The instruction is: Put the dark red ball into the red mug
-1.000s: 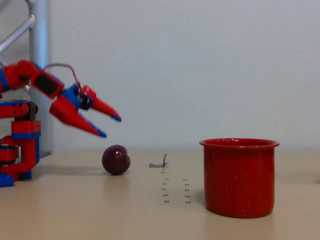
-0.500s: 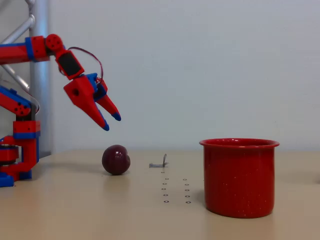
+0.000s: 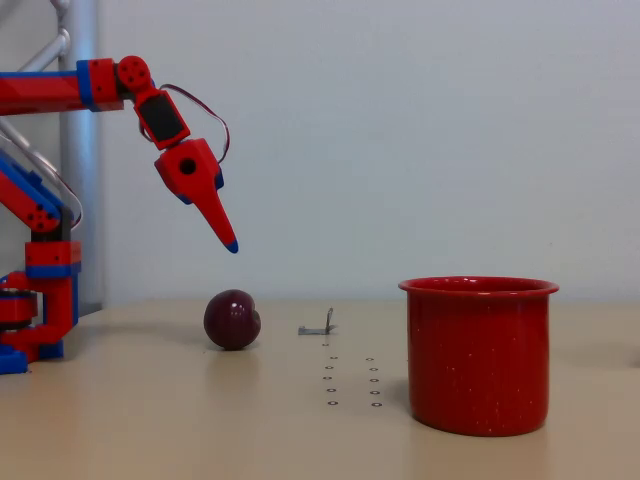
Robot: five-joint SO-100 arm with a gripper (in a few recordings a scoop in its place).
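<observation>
The dark red ball (image 3: 232, 319) rests on the beige table (image 3: 150, 420), left of centre. The red mug (image 3: 479, 355) stands upright on the table at the right, well apart from the ball. My red-and-blue gripper (image 3: 231, 244) hangs in the air just above the ball, pointing down and to the right, with a clear gap between its blue tip and the ball. I see it edge-on as one finger line, so the jaw opening is hidden. Nothing shows in its grasp.
A small grey metal bracket (image 3: 319, 326) lies on the table between ball and mug. Rows of small holes (image 3: 350, 380) mark the tabletop left of the mug. The arm's base (image 3: 35, 300) and a grey metal post (image 3: 80, 150) stand at the far left.
The arm has turned the gripper almost in place over the ball. The two spread fingers seen earlier now line up as one. Ball and mug have not moved.
</observation>
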